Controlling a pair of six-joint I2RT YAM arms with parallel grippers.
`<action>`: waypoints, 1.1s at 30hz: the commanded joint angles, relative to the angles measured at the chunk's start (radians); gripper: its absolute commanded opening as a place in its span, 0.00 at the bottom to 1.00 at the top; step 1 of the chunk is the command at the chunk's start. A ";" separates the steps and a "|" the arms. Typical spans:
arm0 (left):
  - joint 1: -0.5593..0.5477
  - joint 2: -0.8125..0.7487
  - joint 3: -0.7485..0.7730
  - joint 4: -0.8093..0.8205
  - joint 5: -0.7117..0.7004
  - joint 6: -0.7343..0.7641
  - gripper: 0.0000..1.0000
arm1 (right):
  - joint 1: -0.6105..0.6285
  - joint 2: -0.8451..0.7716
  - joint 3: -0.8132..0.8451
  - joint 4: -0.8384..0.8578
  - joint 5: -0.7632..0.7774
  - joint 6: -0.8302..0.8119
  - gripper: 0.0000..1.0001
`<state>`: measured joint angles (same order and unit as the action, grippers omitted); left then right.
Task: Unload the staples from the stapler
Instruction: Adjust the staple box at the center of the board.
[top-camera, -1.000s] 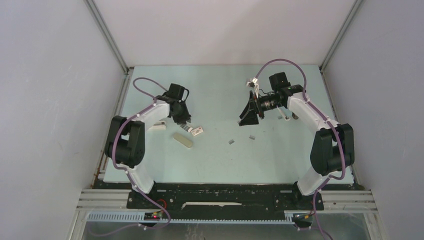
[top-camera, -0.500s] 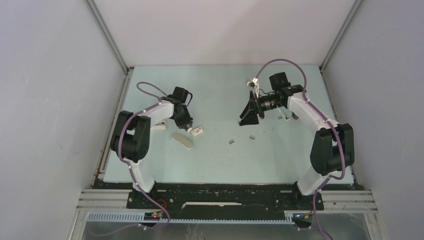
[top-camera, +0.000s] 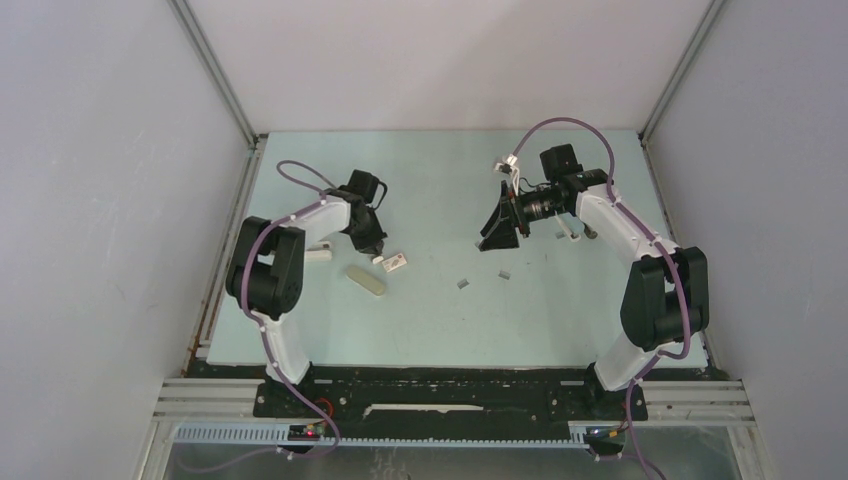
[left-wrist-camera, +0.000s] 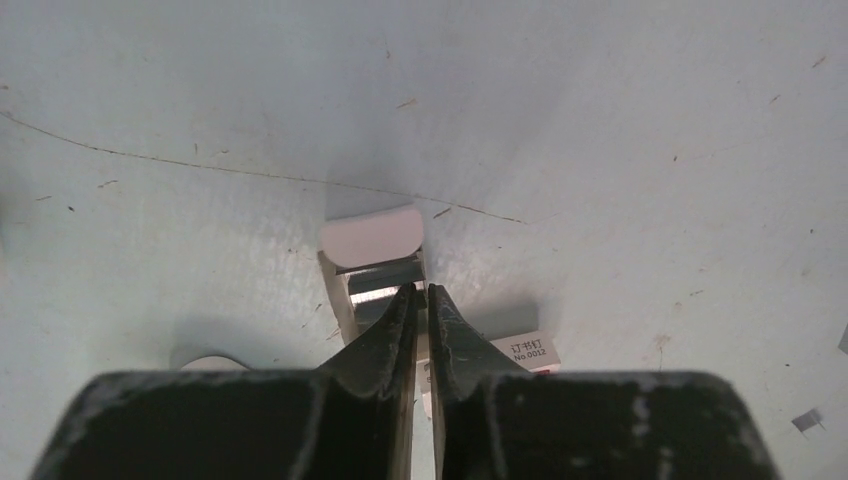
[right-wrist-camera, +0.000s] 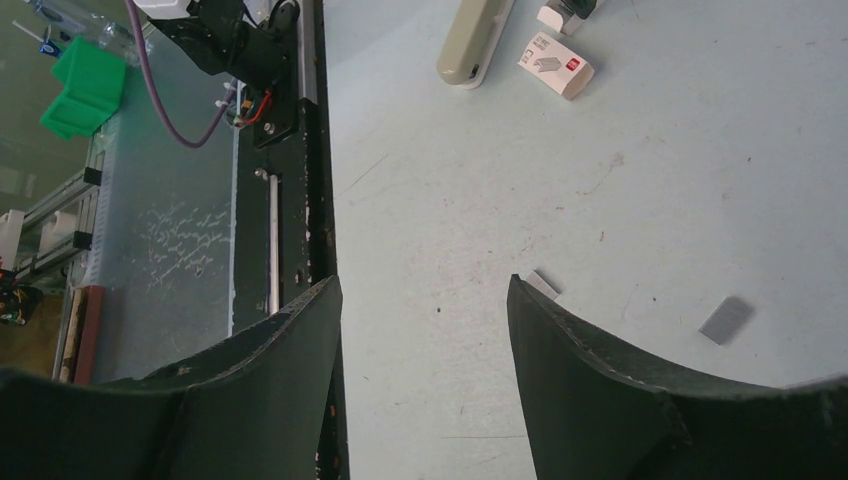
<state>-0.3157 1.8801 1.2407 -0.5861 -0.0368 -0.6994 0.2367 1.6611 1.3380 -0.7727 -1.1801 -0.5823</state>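
Note:
In the left wrist view a small stapler (left-wrist-camera: 372, 236) with a white end cap lies open on the pale table, its metal channel (left-wrist-camera: 384, 272) exposed. My left gripper (left-wrist-camera: 421, 292) has its tips down at that channel. Only a thin slit is left between the jaws, and I cannot tell whether anything is pinched in it. Loose staples (top-camera: 463, 284) (top-camera: 505, 273) lie mid-table and show again in the right wrist view as grey staples (right-wrist-camera: 727, 320). My right gripper (top-camera: 500, 228) (right-wrist-camera: 423, 285) hangs open above the table, holding nothing.
A white printed box (top-camera: 397, 263) (left-wrist-camera: 530, 350) lies just right of the left gripper. A beige stapler (top-camera: 365, 280) (right-wrist-camera: 475, 40) sits nearer the front and a white item (top-camera: 318, 254) by the left arm. Small white objects (top-camera: 567, 232) lie under the right arm. Grey walls enclose the table.
The left gripper moved slightly down onto the small stapler, and its jaws closed to a slit. The right arm has not moved.

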 joint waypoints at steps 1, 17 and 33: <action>-0.003 0.012 0.054 -0.001 0.028 0.031 0.11 | -0.008 0.006 0.005 -0.004 -0.021 -0.021 0.71; -0.104 0.110 0.188 -0.009 0.224 0.152 0.09 | -0.012 0.004 0.006 -0.010 -0.023 -0.025 0.71; -0.197 0.174 0.289 -0.016 0.346 0.180 0.09 | -0.027 0.001 0.004 -0.014 -0.029 -0.031 0.71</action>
<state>-0.4973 2.0487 1.4807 -0.5983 0.2668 -0.5396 0.2199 1.6646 1.3380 -0.7841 -1.1839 -0.5953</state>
